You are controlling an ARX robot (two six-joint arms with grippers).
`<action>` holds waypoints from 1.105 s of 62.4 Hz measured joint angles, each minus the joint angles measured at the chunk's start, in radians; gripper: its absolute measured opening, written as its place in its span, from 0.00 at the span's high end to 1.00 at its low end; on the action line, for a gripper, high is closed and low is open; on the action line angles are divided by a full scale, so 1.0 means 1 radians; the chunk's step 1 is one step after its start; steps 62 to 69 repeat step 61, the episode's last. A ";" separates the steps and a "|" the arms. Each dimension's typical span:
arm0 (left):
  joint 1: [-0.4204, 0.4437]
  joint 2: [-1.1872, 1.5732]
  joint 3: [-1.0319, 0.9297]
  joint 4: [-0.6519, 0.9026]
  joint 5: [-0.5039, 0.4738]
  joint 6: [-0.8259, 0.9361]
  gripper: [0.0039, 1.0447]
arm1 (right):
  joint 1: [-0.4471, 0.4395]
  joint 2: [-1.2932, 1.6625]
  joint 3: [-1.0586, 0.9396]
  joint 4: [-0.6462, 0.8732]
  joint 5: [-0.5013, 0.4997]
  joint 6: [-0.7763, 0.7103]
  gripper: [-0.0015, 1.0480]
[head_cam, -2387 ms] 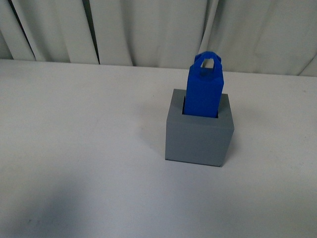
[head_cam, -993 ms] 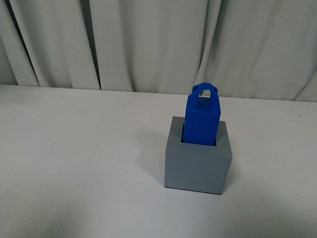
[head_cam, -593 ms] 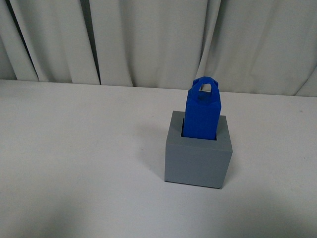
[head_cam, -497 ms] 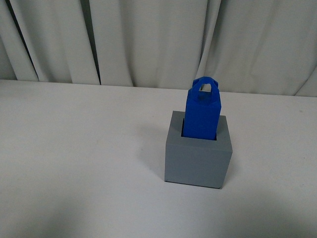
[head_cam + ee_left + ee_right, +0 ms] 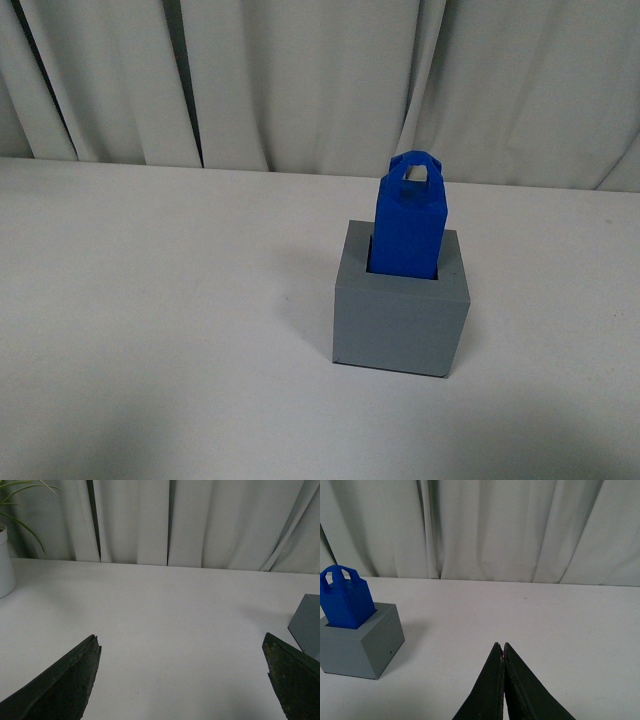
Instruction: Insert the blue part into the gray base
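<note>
Two parts mated: blue part stands upright in gray base recess on tabletop, apparently seated. Left jaws spread, right jaws clenched empty, both clear.

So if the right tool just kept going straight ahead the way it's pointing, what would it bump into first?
Probably nothing nearby: the shut right tool points over bare table toward the curtain. The gray base and blue part sit well off to one side.
</note>
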 joint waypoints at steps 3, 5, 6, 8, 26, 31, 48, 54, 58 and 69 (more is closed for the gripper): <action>0.000 0.000 0.000 0.000 0.000 0.000 0.06 | 0.000 0.000 0.000 0.000 0.000 0.000 0.99; 0.000 0.000 0.000 0.000 0.000 0.000 0.06 | 0.000 0.000 0.000 0.000 0.000 0.000 0.99; 0.000 0.000 0.000 0.000 0.000 0.000 0.06 | 0.000 0.000 0.000 0.000 0.000 -0.001 0.98; 0.000 0.000 0.000 0.000 0.000 0.000 0.06 | 0.000 0.000 0.000 0.000 0.000 0.000 0.92; 0.000 0.000 0.000 0.000 0.000 0.000 0.06 | 0.000 0.000 0.000 0.000 0.000 0.000 0.31; 0.000 0.000 0.000 0.000 0.000 0.000 0.06 | 0.000 0.000 0.000 0.000 0.000 0.000 0.18; 0.000 0.000 0.000 0.000 0.000 0.000 0.06 | 0.000 0.000 0.000 0.000 0.000 0.000 0.09; 0.000 0.000 0.000 0.000 0.000 0.000 0.06 | 0.000 0.000 0.000 0.000 0.000 0.000 0.09; 0.000 0.000 0.000 0.000 0.000 0.000 0.06 | 0.000 0.000 0.000 0.000 0.000 0.000 0.09; 0.000 0.000 0.000 0.000 0.000 0.000 0.06 | 0.000 0.000 0.000 0.000 0.000 0.000 0.09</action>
